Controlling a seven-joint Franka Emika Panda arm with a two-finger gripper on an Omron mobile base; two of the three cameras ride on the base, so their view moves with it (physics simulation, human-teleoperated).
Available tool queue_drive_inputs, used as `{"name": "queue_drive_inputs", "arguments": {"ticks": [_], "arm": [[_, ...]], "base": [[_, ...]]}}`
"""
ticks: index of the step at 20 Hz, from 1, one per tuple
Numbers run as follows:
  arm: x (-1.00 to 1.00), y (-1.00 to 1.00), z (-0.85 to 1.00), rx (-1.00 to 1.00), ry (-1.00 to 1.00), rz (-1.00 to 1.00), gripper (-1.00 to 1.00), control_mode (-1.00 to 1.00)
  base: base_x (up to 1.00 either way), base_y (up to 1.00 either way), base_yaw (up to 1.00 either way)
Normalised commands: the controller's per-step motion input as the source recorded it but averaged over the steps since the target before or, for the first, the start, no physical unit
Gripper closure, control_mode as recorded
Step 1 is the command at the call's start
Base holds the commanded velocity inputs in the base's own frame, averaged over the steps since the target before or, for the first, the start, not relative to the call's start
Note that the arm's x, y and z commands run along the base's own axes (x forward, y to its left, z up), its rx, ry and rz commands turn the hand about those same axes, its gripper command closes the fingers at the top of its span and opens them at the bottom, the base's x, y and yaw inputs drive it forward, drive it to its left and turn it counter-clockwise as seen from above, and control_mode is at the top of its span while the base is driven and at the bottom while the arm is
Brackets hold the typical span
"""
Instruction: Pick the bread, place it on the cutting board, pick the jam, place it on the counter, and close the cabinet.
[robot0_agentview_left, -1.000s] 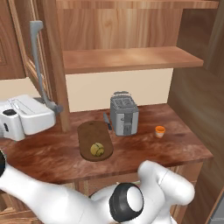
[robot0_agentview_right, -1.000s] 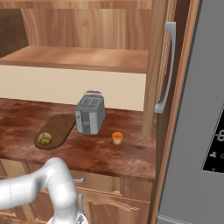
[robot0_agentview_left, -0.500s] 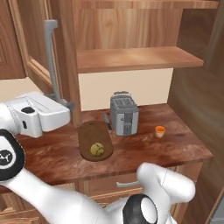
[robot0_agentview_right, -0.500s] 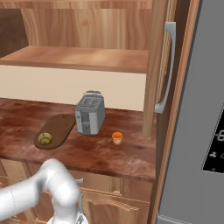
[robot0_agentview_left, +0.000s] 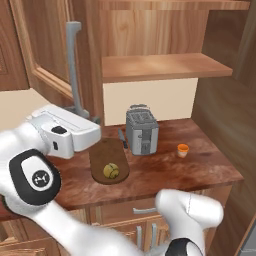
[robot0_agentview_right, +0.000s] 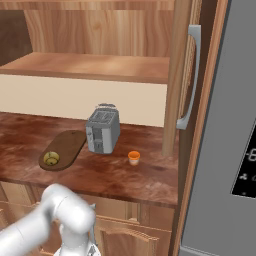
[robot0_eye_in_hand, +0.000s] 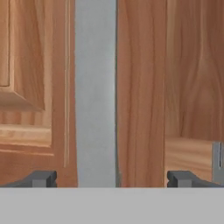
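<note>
Between the two dark fingertips (robot0_eye_in_hand: 43, 178) at the bottom of the hand view: a vertical grey bar handle (robot0_eye_in_hand: 95, 92), with the jaws spread wide and nothing clamped. Gripper (robot0_eye_in_hand: 111, 179) pushing the left cabinet door (robot0_agentview_left: 47, 47) shut, hand (robot0_agentview_left: 67, 132) seen at the handle's lower end above the left end of the counter (robot0_agentview_left: 165, 172).

Step in hand, by judgement: closing the cabinet. Bread (robot0_agentview_left: 111, 171) already on the cutting board (robot0_agentview_left: 102, 152), toward its front end; jam (robot0_agentview_left: 183, 149) already on the counter, toward the right end and well apart from the board.

Procedure for a clean close:
- Press on the door panel or against the handle, near the free edge, away from the hinge side.
- Follow the door's arc; avoid a straight push that would slide the fingers off.
- Keep the forearm above the cutting board and the toaster (robot0_agentview_left: 141, 131).
- Repeat for the right door (robot0_agentview_right: 177, 75), which stands edge-on beside the refrigerator (robot0_agentview_right: 225, 130).

Count:
- Bread: one.
- Jam jar: one.
- Cutting board: one.
- Toaster: one.
- Open cabinet doors: two, one grey bar handle each.
- Shelf (robot0_agentview_right: 85, 66) visible inside the cabinet: one.
</note>
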Motion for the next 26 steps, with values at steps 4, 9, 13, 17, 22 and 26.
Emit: {"name": "queue_drive_inputs", "arguments": {"ticks": [4,9,13,17,22,26], "arm": [[0.13,-0.31,-0.17,0.00,-0.09,0.13,-1.00,-1.00],[0.15,-0.29,-0.14,0.00,-0.09,0.12,-1.00,-1.00],[0.19,-0.28,-0.10,0.00,-0.08,0.11,-1.00,-1.00],[0.25,-0.21,-0.06,0.00,-0.07,0.09,-1.00,-1.00],[0.30,-0.12,-0.05,0.00,-0.06,0.05,-1.00,-1.00],[0.36,-0.14,-0.03,0.00,-0.06,0.03,-1.00,-1.00]], "base": [[0.00,0.00,0.00],[0.00,0.00,0.00],[0.00,0.00,0.00],[0.00,0.00,0.00],[0.00,0.00,0.00],[0.00,0.00,0.00]]}}
